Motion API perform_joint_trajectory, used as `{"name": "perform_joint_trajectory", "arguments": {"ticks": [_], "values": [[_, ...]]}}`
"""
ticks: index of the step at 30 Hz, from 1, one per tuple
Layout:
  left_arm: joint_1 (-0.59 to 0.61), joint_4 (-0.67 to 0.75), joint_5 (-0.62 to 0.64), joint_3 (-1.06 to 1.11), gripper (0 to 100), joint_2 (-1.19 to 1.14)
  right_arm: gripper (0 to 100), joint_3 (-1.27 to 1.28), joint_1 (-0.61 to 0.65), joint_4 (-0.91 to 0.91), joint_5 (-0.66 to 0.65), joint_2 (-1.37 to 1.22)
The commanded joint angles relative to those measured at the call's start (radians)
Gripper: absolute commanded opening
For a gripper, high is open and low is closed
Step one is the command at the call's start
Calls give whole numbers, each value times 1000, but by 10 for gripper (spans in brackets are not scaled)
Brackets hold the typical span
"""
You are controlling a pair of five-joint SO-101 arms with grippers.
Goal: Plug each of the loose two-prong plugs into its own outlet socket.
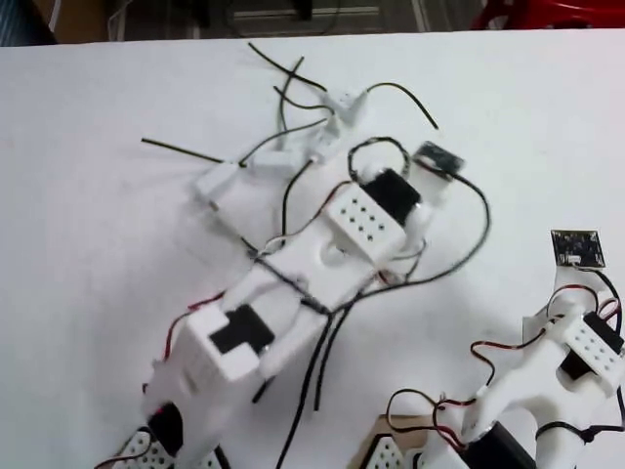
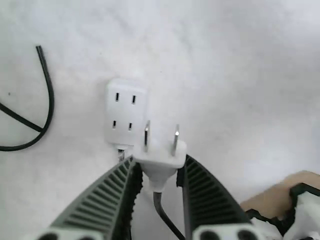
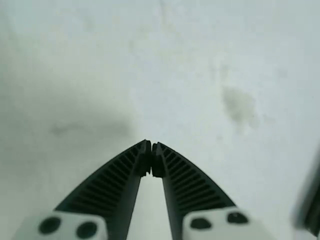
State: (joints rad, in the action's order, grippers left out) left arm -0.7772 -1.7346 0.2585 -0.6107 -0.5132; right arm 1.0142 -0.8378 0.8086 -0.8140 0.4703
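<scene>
My left gripper (image 2: 159, 163) is shut on a white two-prong plug (image 2: 160, 152), held by its body with the black cord trailing back between the fingers. The prongs point at a white outlet block (image 2: 125, 116) lying flat on the table just ahead, slightly off to one side; its two pairs of slots are empty. In the high view the left arm (image 1: 366, 220) stretches to mid-table among white plugs and black cords (image 1: 293, 147). My right gripper (image 3: 151, 159) is shut on nothing, over bare white table. The right arm (image 1: 576, 352) stands at the front right.
A loose black wire (image 2: 49, 100) curves beside the outlet block. More black cords (image 1: 400, 93) fan out toward the table's far edge. A brown board (image 2: 282, 192) lies near the arm bases. The table's left side is bare.
</scene>
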Motion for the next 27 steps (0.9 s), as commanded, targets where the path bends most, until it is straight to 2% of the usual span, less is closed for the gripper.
{"name": "perform_joint_trajectory", "arguments": {"ticks": [1,4,10,18,22,27], "values": [[-21,29,9,-29,27,120,19,-9,2,-1,-9,15],[-12,54,17,-35,21,156,19,-9,-4,-47,-9,15],[-21,140,160,-28,20,282,19,-6,-7,-88,-8,15],[-21,86,175,-28,20,446,20,-3,-4,-90,-5,13],[-31,32,233,-21,20,545,23,34,2,-93,-6,13],[-33,74,233,155,20,700,22,40,-2,-93,-6,15]]}}
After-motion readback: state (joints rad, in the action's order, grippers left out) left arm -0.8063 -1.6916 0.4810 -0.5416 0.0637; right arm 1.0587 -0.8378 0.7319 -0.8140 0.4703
